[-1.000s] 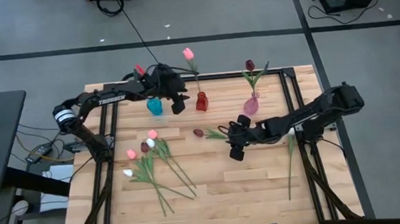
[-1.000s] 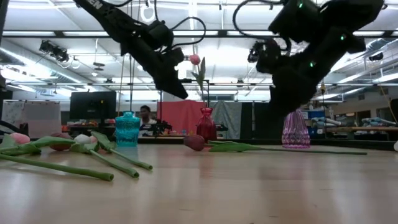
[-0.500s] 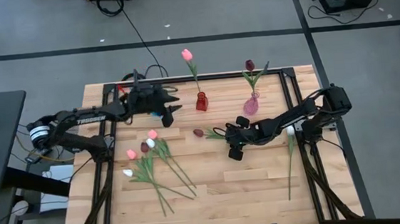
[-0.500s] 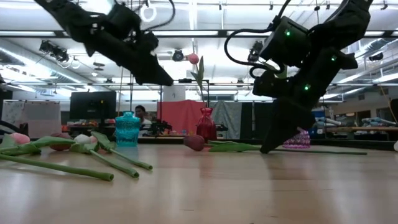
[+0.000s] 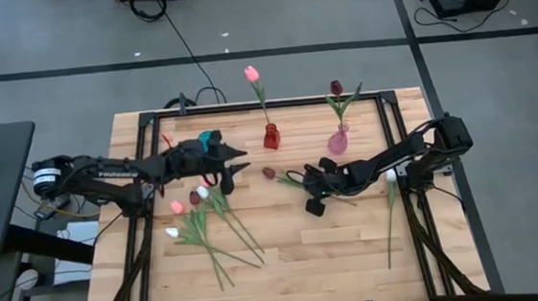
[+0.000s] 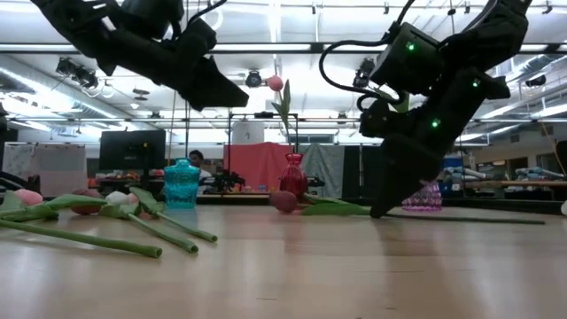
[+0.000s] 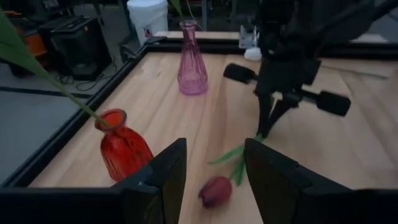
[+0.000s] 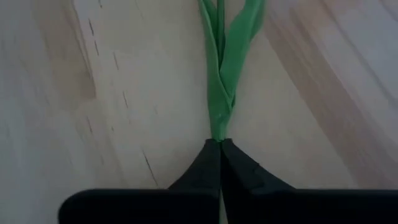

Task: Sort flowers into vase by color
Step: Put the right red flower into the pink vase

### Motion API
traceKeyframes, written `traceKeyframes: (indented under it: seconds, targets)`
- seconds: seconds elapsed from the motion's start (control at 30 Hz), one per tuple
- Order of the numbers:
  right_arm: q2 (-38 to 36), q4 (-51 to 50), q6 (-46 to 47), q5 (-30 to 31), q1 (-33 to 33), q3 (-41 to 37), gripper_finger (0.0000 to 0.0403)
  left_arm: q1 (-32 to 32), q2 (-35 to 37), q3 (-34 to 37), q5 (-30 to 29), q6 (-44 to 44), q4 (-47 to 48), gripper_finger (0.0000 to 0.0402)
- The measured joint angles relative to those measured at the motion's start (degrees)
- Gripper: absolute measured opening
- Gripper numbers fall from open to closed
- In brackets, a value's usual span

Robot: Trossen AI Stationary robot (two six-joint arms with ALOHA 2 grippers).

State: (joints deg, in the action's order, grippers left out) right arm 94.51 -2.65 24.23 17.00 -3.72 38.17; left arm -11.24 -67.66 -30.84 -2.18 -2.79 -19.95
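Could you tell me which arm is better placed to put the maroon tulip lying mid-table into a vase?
The right. Its gripper is already shut on the maroon tulip at the stem, close to the pink vase. The left gripper hovers open and empty beside the red vase.

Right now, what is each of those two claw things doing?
Left gripper: fingers open, empty, above the table near the blue vase.
Right gripper: shut on the maroon tulip's stem.

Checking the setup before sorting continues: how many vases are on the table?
3: a blue vase partly under the left arm, a red vase holding a pink tulip, and a pink vase holding a maroon tulip.
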Motion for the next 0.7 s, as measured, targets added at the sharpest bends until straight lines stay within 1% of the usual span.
traceKeyframes:
  seconds: [0.13,0.23,0.33,0.47,0.57,0.63,0.7]
  targets:
    - [-5.9,-1.0,-1.6,2.8,-0.5,-0.3,0.0004,2.5,0.4,0.0,-4.4,-1.1,0.0,0.0168]
    - [-11.2,-1.5,-2.9,4.9,-1.2,-0.1,0.0003,3.2,0.4,-0.1,-5.6,-1.1,0.2,0.0168]
    - [-16.3,-1.4,-4.6,7.6,-2.3,-0.2,0.0002,3.2,0.4,-0.1,-5.6,-0.4,0.0,0.0168]
    - [-22.1,-1.0,-6.8,14.0,-4.8,-0.2,0.0002,3.2,0.4,-0.1,-5.3,0.6,-0.4,0.0168]
    - [-25.5,0.9,-8.9,17.7,-6.6,-0.2,0.0002,3.2,0.4,-0.1,-4.5,1.9,-2.0,0.0168]
    - [-26.7,3.5,-10.5,19.6,-7.6,-0.3,0.0002,3.2,-0.2,-0.1,-3.4,3.1,-4.0,0.0168]
    - [-27.1,11.1,-13.7,20.1,-8.2,-2.0,0.0002,3.4,-1.6,-0.1,-1.6,4.4,-6.8,0.0168]
